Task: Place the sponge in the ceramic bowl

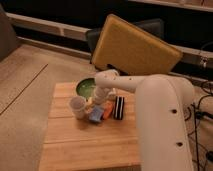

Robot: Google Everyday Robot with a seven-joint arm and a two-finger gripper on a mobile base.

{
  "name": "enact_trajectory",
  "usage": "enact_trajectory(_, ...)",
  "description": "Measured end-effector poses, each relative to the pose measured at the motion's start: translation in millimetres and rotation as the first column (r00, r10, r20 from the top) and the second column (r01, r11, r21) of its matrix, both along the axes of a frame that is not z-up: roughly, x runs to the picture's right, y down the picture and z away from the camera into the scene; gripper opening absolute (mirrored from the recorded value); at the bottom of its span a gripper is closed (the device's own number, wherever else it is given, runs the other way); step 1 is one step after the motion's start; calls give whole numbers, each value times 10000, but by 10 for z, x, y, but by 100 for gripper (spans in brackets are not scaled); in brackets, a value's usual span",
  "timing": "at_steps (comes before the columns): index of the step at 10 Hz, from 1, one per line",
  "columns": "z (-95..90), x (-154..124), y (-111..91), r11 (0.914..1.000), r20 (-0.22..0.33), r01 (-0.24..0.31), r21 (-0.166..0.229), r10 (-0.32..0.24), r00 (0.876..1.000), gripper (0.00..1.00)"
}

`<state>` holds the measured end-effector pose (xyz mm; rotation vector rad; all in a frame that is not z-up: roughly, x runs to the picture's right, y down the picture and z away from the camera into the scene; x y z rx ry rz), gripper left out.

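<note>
The blue sponge (96,115) lies on the wooden table (90,145), just right of the pale cup (77,106). The green ceramic bowl (85,87) sits behind them, partly covered by my white arm. My gripper (98,102) hangs at the end of that arm, right above the sponge and between the bowl and the orange item (106,111). The arm hides the near right part of the bowl.
A black bar with two white stripes (119,107) lies right of the orange item. A tilted yellow board (132,47) leans on a dark chair behind the table. My white arm body (162,125) fills the right side. Cables lie at far right.
</note>
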<state>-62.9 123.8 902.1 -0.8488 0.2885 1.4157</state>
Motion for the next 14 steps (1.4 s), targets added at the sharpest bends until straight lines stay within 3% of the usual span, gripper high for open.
enact_trajectory(2,-13,16,77,9996,70,-9,-279,11,10000,62)
enact_trajectory(4,-18,42,118,9990,133,-10,-437,15,9999,46)
enact_trajectory(6,3,115,120,9988,24,-20,-495,21,10000,23)
enact_trajectory(8,10,143,38,9994,-118,-93,-344,89,9999,6)
enact_trajectory(9,2,199,-45,9997,-279,-167,-181,162,9995,1)
enact_trajectory(11,-56,286,-244,9993,-568,-299,246,312,9979,0)
enact_trajectory(14,-325,316,-795,9878,-724,-395,1506,509,9961,0)
